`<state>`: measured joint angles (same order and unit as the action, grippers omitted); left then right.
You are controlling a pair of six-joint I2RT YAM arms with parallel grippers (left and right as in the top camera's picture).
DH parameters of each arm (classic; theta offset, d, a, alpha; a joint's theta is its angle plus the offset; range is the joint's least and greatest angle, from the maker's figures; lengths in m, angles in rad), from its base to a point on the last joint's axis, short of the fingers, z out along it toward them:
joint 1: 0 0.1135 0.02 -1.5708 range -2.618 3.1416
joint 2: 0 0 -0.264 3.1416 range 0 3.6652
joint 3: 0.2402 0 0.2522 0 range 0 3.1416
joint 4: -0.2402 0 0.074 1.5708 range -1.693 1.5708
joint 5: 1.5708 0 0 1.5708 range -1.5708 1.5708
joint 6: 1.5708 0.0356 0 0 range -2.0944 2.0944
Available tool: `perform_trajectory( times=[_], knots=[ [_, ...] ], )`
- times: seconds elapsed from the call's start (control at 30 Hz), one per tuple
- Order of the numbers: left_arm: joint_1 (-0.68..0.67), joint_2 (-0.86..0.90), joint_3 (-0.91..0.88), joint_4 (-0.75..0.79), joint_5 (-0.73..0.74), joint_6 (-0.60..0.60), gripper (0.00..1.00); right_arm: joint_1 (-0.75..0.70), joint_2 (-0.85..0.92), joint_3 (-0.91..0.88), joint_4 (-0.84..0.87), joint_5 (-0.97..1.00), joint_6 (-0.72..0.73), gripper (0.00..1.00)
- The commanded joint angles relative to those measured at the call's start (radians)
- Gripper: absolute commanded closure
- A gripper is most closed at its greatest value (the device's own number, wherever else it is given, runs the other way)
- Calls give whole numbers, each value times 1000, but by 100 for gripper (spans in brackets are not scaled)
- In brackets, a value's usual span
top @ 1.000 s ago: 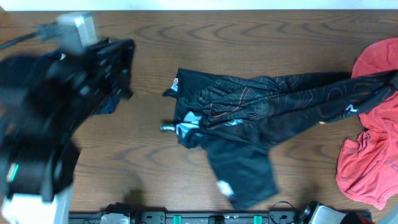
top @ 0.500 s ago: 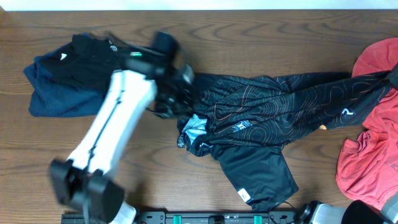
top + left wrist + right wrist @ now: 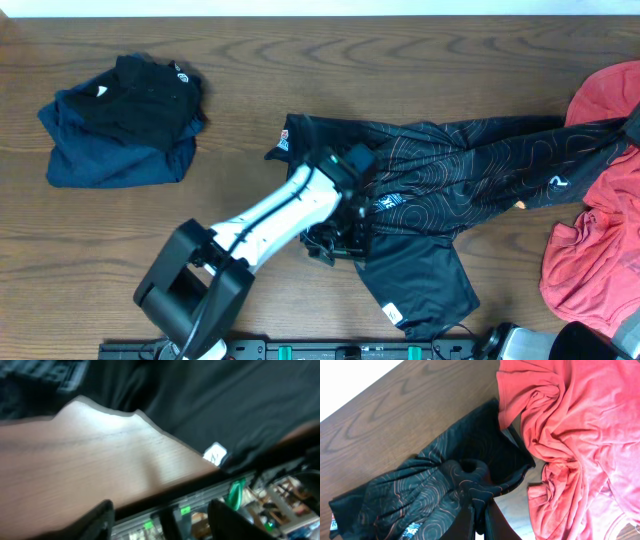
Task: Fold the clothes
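The black jersey [image 3: 450, 170] with thin orange contour lines lies crumpled across the table's middle, stretched toward the right. My left gripper [image 3: 335, 240] hangs over its lower left part. In the left wrist view this gripper [image 3: 162, 520] is open, with nothing between its fingers, bare wood and black jersey cloth [image 3: 200, 400] beyond them. My right gripper [image 3: 479, 510] is shut on a bunched fold of the jersey [image 3: 420, 495], next to the coral-red garment [image 3: 580, 435]. That garment [image 3: 590, 250] is heaped at the right edge.
A pile of dark blue and black clothes [image 3: 120, 125] sits at the back left. A white label [image 3: 215, 454] shows on the jersey hem near the table's front edge. An equipment rail [image 3: 320, 350] runs along that edge.
My left arm swung from the back-left pile across to the jersey's left part and its jaws opened. The jersey's lower part has shifted a little to the right. The right gripper still holds its fold.
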<state>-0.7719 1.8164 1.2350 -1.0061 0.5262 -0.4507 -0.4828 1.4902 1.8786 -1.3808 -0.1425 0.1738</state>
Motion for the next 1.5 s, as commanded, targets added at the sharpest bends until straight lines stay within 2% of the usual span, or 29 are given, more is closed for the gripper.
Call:
perform_trajectory(
  times=[0.0, 0.23, 0.43, 0.77, 0.97, 1.1, 1.37, 1.47],
  knots=[
    [-11, 0, -51, 99, 37, -122, 33, 13, 2, 12, -5, 4, -7, 94],
    [-11, 8, -83, 248, 30, -282, 30, 13, 2, 12, -7, 3, -7, 95],
    [-11, 58, -119, 257, 18, -423, 30, 13, 2, 12, -8, 3, -7, 96],
    [-3, 117, -119, 311, 49, -445, 30, 13, 2, 12, -8, 3, -7, 96],
    [14, 157, -119, 379, 142, -394, 31, 13, 2, 12, -7, -10, -7, 96],
    [39, 157, -118, 438, 187, -377, 43, 13, 2, 12, -8, -19, -7, 96],
    [119, 157, -118, 470, 158, -377, 80, 13, 2, 12, -15, -19, -7, 96],
    [119, 157, -118, 470, 136, -377, 81, 13, 2, 12, -15, -19, -7, 96]
  ],
)
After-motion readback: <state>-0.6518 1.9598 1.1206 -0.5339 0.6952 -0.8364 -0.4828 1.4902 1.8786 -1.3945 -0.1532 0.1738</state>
